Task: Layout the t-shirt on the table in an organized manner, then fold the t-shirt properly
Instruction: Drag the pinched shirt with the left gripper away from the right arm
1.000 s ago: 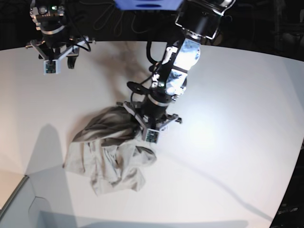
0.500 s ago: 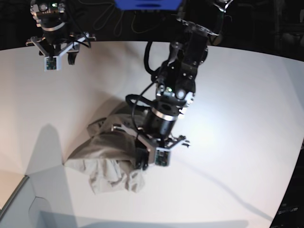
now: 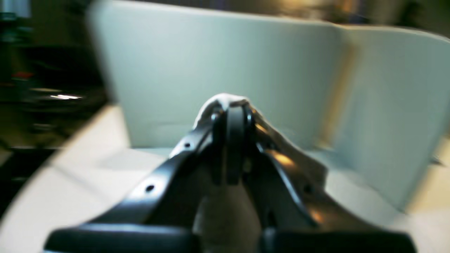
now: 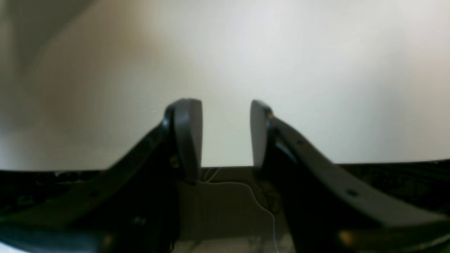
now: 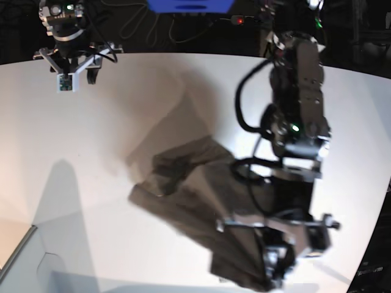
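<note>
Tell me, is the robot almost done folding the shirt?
Not nearly. Nothing is folded. The left end effector is shut on the shirt, which hangs stretched and rumpled over the table. The right end effector waits open. Flattening and folding remain.

The t-shirt [image 5: 201,201] hung stretched over the middle of the tabletop [image 5: 122,110], running from the centre toward five o'clock in the base view, its upper end pinched in the left gripper [image 5: 275,265] at the near edge. That arm came down from one o'clock, above the cloth's right side. In the left wrist view a fold of the shirt sat between the closed jaws. The right gripper [image 5: 66,82] hung at eleven o'clock, near the far edge, well apart from the shirt, jaws parted over bare tabletop.
</note>
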Tool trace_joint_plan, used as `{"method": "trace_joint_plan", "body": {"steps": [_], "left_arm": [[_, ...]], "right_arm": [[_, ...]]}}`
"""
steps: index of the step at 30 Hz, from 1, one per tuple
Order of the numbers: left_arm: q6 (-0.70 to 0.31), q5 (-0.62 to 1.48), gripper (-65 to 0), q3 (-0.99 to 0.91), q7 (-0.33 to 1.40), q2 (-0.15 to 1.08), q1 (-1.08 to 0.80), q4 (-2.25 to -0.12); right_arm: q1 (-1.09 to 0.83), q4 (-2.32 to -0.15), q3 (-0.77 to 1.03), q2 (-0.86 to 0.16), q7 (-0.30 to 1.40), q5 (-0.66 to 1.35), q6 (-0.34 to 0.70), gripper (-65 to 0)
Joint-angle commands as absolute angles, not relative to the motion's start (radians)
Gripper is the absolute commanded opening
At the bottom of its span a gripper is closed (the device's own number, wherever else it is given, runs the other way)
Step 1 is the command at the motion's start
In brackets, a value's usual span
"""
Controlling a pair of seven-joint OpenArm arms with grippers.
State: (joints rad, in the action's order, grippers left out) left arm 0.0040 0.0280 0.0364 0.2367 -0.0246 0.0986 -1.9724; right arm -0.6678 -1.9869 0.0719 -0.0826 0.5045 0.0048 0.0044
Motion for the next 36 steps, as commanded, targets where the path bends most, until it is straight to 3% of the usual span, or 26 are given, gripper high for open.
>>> {"method": "trace_joint_plan", "body": {"steps": [1, 11, 20, 33, 36], "left_arm": [[-0.001, 0.031, -65.0, 0.016, 0.2, -0.019, 0.14, -1.994], [-0.002, 0.222, -65.0, -0.186, 0.328, 0.077, 0.372, -1.975], [-0.004, 0.268, -65.0, -0.111, 0.338, 0.087, 0.426, -1.801], [-0.004, 0.298, -64.9, 0.071, 0.337, -0.157, 0.3, -1.524], [-0.004, 0.298, -64.7, 0.107, 0.335, -0.157, 0.309, -1.434]], "right_arm": [[-0.673, -2.003, 0.074, -0.087, 0.483, 0.001, 0.005, -41.8], [-0.656, -2.003, 0.07, -0.087, 0.483, 0.001, 0.005, -41.8], [-0.656, -2.003, 0.068, -0.085, 0.483, 0.001, 0.005, -41.8], [-0.648, -2.003, 0.068, -0.085, 0.483, 0.001, 0.005, -41.8], [-0.648, -2.003, 0.068, -0.085, 0.483, 0.001, 0.005, -41.8]]}}
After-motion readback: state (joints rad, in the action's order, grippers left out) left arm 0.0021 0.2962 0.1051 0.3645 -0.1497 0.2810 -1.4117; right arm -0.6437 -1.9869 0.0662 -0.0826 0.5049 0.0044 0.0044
